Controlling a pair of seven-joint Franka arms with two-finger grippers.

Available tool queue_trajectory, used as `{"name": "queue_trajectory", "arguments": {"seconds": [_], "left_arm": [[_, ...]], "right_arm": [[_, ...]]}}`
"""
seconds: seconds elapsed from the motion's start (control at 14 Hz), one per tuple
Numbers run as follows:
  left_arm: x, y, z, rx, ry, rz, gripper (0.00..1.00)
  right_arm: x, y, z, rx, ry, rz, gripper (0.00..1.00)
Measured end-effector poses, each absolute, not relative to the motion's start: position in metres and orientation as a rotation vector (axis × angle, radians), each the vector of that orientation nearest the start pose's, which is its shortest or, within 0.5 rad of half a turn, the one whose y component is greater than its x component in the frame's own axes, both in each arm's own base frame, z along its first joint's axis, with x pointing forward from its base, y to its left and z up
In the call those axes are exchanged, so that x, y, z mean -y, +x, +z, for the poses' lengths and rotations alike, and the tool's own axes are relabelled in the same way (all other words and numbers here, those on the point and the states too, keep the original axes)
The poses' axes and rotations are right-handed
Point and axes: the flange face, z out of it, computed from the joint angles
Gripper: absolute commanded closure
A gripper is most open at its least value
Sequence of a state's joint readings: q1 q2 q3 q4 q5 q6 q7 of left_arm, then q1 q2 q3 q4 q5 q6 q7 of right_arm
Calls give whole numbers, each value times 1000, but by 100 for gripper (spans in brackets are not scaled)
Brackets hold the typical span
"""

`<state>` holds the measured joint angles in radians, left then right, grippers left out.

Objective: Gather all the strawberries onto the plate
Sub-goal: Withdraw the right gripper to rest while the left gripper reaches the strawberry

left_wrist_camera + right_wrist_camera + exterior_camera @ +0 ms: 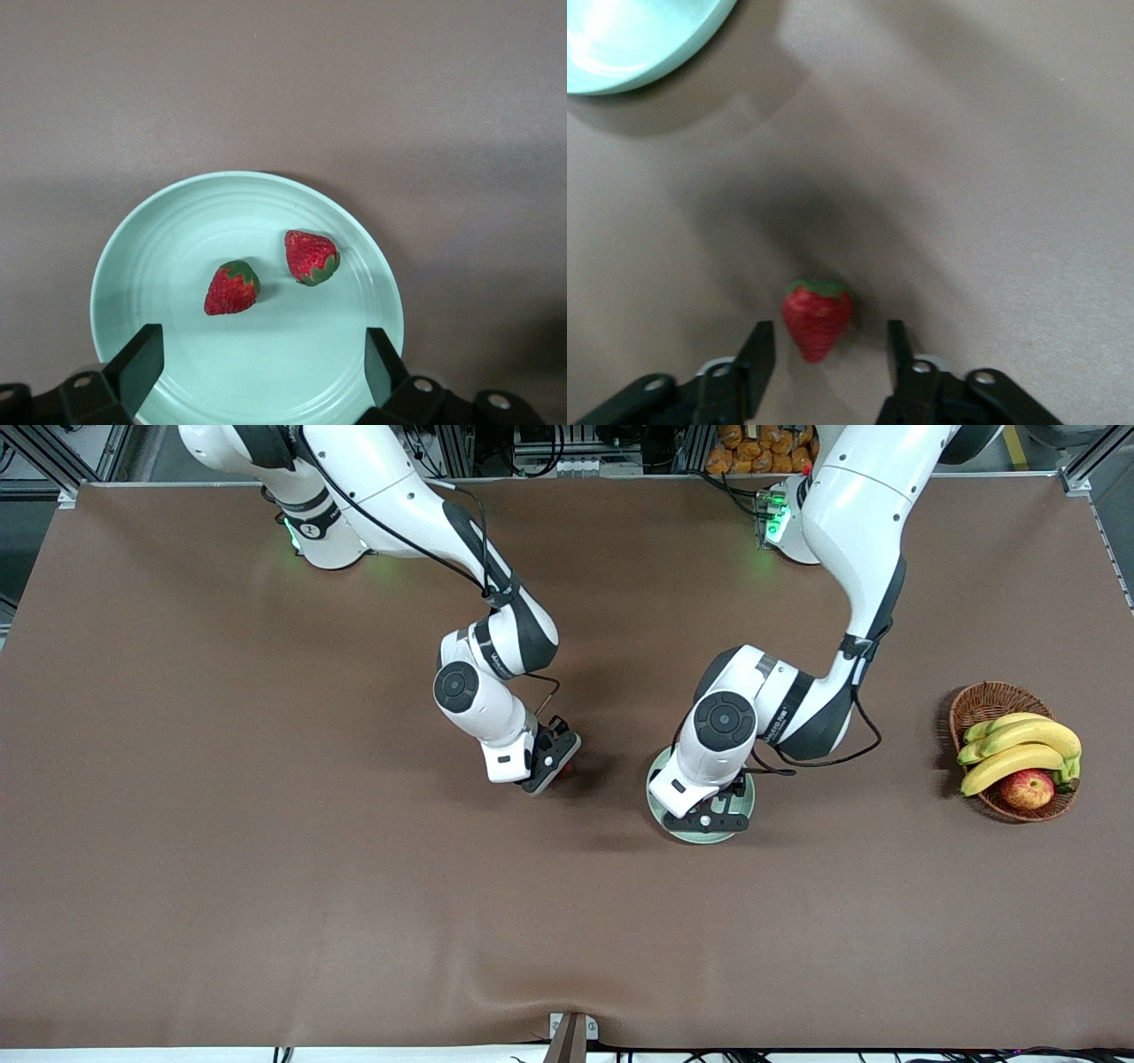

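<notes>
plate (177, 221): mid-tabletop, holding two strawberries (232, 289) | third strawberry (818, 317): on tabletop beside plate, toward right arm's end | basket (979, 704): near left arm's edge

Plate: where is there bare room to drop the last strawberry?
The plate is bare along its rim all around; the middle holds two strawberries. The left gripper hovers open over it, crowding the approach.

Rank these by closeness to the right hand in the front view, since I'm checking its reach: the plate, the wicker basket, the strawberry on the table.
1. The strawberry on the table: directly under the right hand, between its open fingers.
2. The plate: beside it, toward the left arm's end, under the left hand.
3. The wicker basket: farthest, at the left arm's end of the table.
</notes>
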<state>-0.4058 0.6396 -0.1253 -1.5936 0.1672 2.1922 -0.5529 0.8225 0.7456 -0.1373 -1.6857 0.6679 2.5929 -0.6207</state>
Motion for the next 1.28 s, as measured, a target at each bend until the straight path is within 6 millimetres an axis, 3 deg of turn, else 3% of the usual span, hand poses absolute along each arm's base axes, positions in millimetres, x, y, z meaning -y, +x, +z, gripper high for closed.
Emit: {"name": "queue_trajectory", "arguments": {"seconds": [0.21, 0.36, 0.64, 0.93, 1.28], "left_arm": [[339, 603, 267, -91, -3074, -7, 0], [344, 600, 268, -101, -3076, -8, 0], [373, 589, 277, -142, -3087, -33, 0], [400, 582, 289, -152, -3104, -76, 0], [446, 575, 281, -239, -3161, -191, 0]], "right_arm": [[-417, 547, 189, 1063, -2623, -254, 0], [-383, 565, 207, 984, -2650, -284, 0], [-279, 590, 250, 767, -2710, -316, 0], [-188, 573, 279, 601, -2772, -322, 0], [-61, 558, 319, 524, -2863, -286, 0]]}}
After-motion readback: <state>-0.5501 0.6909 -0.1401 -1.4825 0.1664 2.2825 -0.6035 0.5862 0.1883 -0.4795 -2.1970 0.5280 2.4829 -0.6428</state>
